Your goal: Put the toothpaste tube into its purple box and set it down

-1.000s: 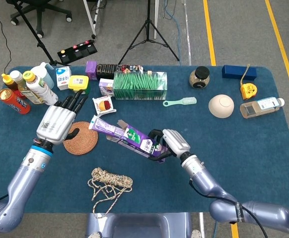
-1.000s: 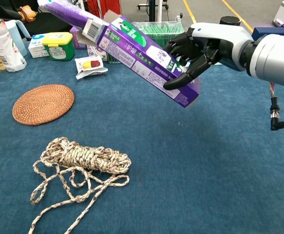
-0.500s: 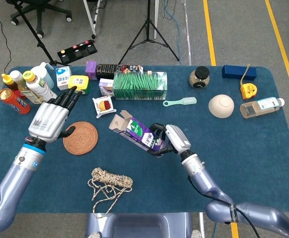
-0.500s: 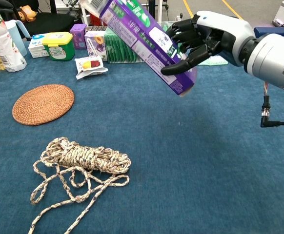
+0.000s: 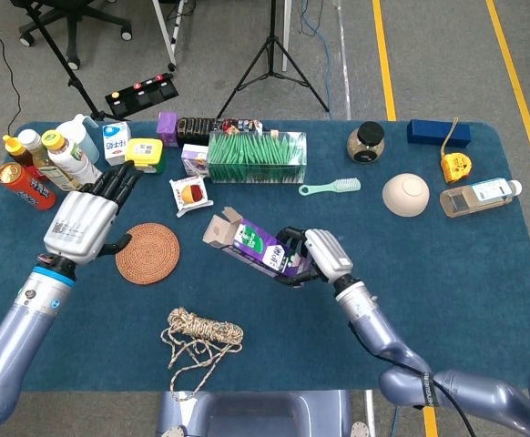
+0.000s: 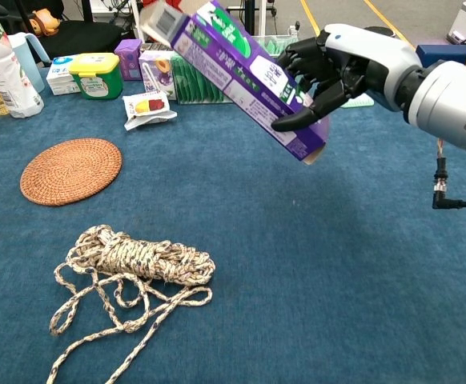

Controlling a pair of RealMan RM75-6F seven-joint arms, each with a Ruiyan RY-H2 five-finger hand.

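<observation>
Right hand [image 6: 329, 76] clamps the long purple cardboard toothpaste box [image 6: 241, 76], now tilted steeper; the tube has gone inside, left hand [image 5: 81, 228] spread empty.

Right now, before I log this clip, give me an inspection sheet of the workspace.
Surface: blue cloth table.
Job's things: purple box held tilted in the air, flaps open at its upper end; toothpaste tube not seen outside it.
Clutter: woven coaster, rope bundle, bottles, green packet case, comb, bowl, jar, tape measure.
Hands: right hand grips the box's lower end; left hand holds nothing, fingers straight.
Cables: black lead under the right forearm.
Surroundings: tripod, office chair, yellow floor lines.
</observation>
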